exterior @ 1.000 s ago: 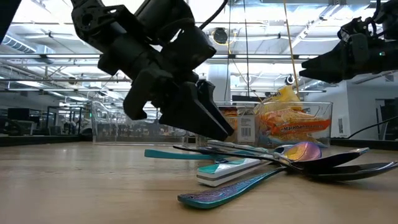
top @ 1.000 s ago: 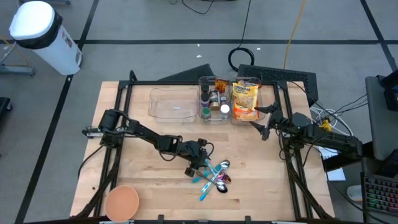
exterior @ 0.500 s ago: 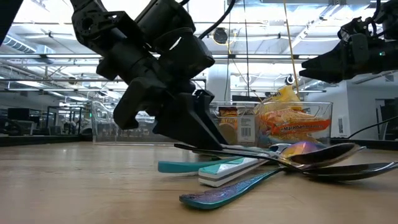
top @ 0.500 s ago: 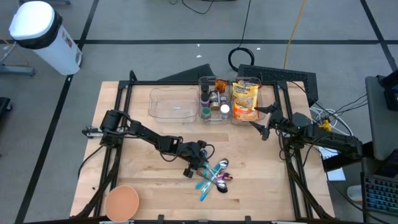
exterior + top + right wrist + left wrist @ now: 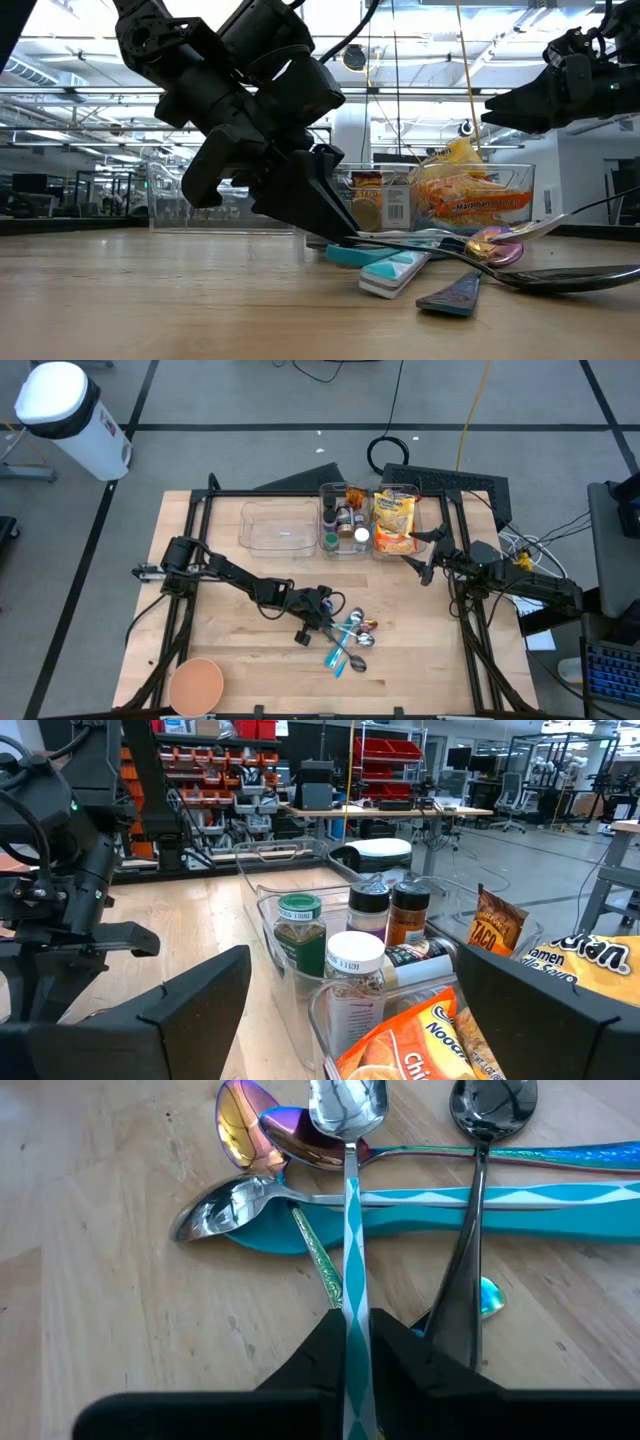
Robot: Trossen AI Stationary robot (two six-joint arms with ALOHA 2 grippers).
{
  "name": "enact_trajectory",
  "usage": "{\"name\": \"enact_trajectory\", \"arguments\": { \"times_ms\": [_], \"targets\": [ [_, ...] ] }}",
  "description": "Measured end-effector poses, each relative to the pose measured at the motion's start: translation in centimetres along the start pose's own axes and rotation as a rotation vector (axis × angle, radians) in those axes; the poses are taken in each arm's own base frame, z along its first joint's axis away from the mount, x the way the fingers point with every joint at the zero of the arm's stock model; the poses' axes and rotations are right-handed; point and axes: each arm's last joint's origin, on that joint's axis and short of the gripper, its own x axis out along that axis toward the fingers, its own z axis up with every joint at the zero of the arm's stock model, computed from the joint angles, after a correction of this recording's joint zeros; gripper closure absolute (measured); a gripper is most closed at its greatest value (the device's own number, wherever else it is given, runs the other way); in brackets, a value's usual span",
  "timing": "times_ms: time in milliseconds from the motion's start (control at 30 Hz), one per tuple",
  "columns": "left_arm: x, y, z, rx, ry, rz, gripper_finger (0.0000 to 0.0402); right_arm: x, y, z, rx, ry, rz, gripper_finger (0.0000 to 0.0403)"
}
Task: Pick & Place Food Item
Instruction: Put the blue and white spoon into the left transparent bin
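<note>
The left gripper sits low at the spoon pile mid-table, its fingers pinched on 1 checked spoon handle. Crossing spoons may drag along or the thin handle may twist free on lifting. The right gripper, fingers wide and empty, hovers by the noodle packet in its bin, which is untouched.

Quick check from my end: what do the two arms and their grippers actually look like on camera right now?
Both arms are dark, jointed links with black cables looped along them. The left gripper has matte black, wedge-shaped fingers. The right gripper has broad, flat black fingers; yellow shows near that arm's wrist.
</note>
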Motion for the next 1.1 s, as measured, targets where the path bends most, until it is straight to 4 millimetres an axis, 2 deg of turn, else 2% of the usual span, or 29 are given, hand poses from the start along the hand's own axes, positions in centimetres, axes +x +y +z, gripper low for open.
{"name": "enact_trajectory", "arguments": {
  "times_ms": [267,533,667,867,1000,1100],
  "targets": [
    [-1.1,0.2,1.0,-0.027,-0.028,0.011,0.0373,0.0,0.0,0.0,0.0,0.0,0.0,0.0055],
    [-5.1,0.6,4.4,-0.037,-0.112,0.093,0.0373,0.0,0.0,0.0,0.0,0.0,0.0,0.0055],
    [-9.2,1.0,5.7,-0.021,-0.059,0.208,0.0373,0.0,0.0,0.0,0.0,0.0,0.0,0.0055],
    [-17.0,2.1,6.7,-0.05,-0.02,0.403,0.0373,0.0,0.0,0.0,0.0,0.0,0.0,0.0055],
    [-21.4,3.0,5.5,-0.092,-0.009,0.512,0.0373,0.0,0.0,0.0,0.0,0.0,0.0,0.0055],
    [-23.5,4.0,3.5,-0.17,0.019,0.606,0.0373,0.0,0.0,0.0,0.0,0.0,0.0,0.0055]
  ]
}}
